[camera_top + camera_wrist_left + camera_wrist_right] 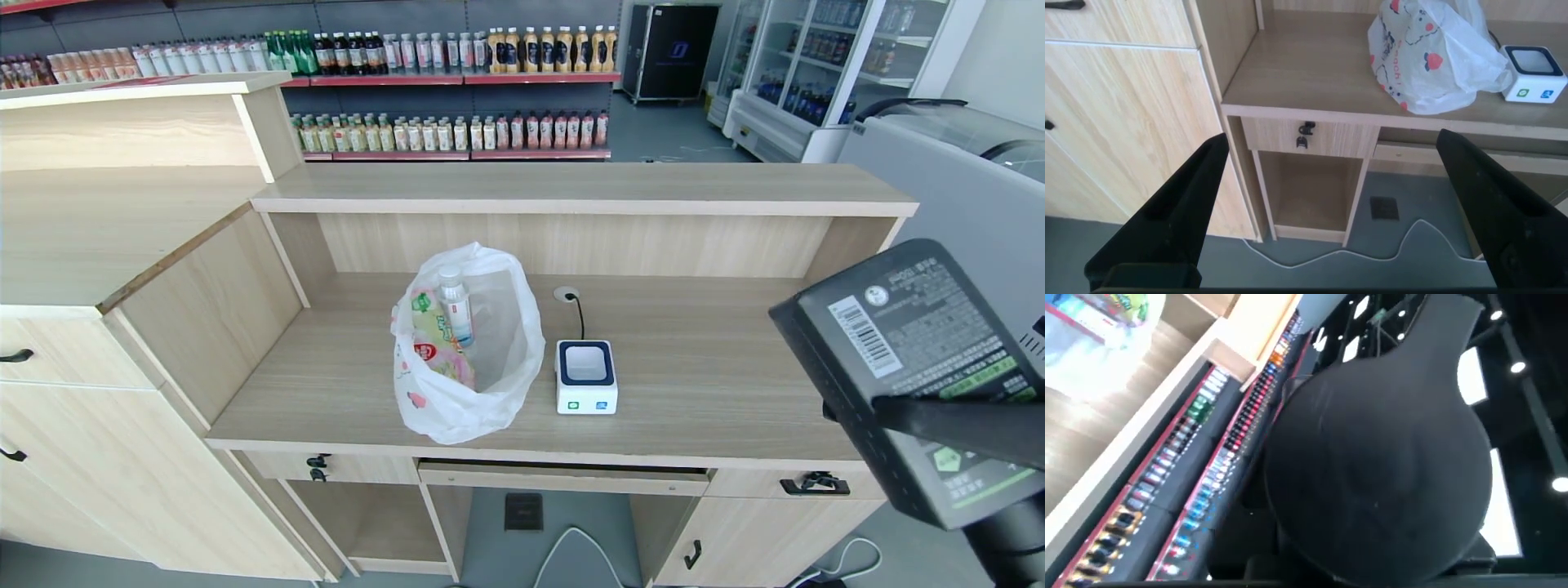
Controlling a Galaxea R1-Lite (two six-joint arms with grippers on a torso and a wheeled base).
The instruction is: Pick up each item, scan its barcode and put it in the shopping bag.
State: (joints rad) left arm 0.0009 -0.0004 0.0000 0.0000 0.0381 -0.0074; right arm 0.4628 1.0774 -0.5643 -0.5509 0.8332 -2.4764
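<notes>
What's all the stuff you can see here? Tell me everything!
shopping bag: one, see-through white with red hearts, standing on the counter
bottle: one, clear with a white cap, upright inside the bag
snack packets: number unclear, green, yellow and red, inside the bag beside the bottle
scanner: one, white with a dark blue top, on the counter just right of the bag
cable: one, black, from the scanner to a hole in the counter
counter: one, light wood
drink bottles: many, mixed colours, on red shelves behind
fridges: white, glass doors, back right
black package: one, barcode showing, held up at the right
right gripper: black, clamped on the package
left gripper: black, open, low by the counter's left drawer
</notes>
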